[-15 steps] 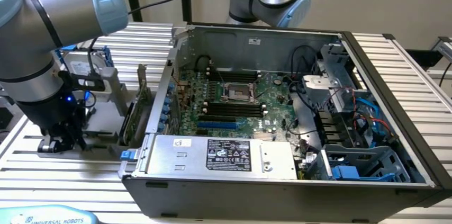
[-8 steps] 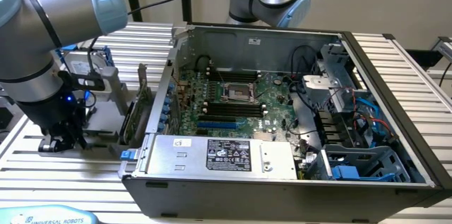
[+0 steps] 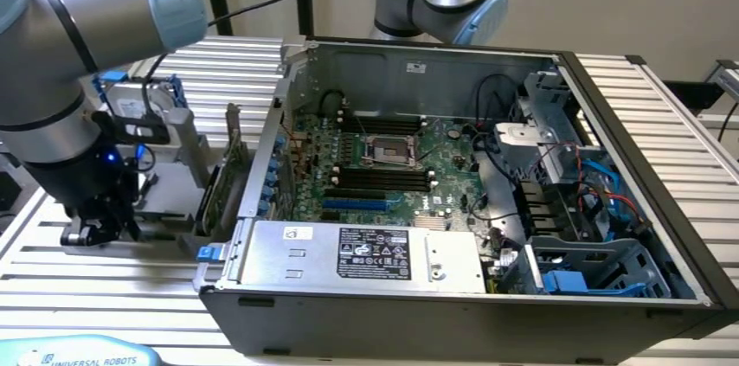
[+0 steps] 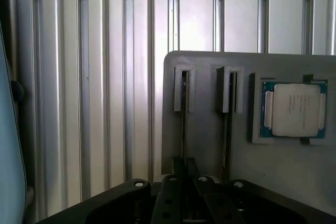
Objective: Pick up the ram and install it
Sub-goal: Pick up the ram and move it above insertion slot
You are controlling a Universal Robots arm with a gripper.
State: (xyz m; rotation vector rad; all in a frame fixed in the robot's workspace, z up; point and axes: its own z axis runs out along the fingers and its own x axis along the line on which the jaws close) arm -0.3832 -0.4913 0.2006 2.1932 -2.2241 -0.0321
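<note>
Down over the holder (image 4: 206,145) on the counter (image 3: 104,297), at the exterior view's left of the open case (image 3: 346,307). Gripping the ram (image 4: 184,121) between fingers (image 4: 192,170) drawn nearly together. Standing on edge in the holder's slot, beside a second stick (image 4: 227,129) and the processor (image 4: 295,109).
</note>
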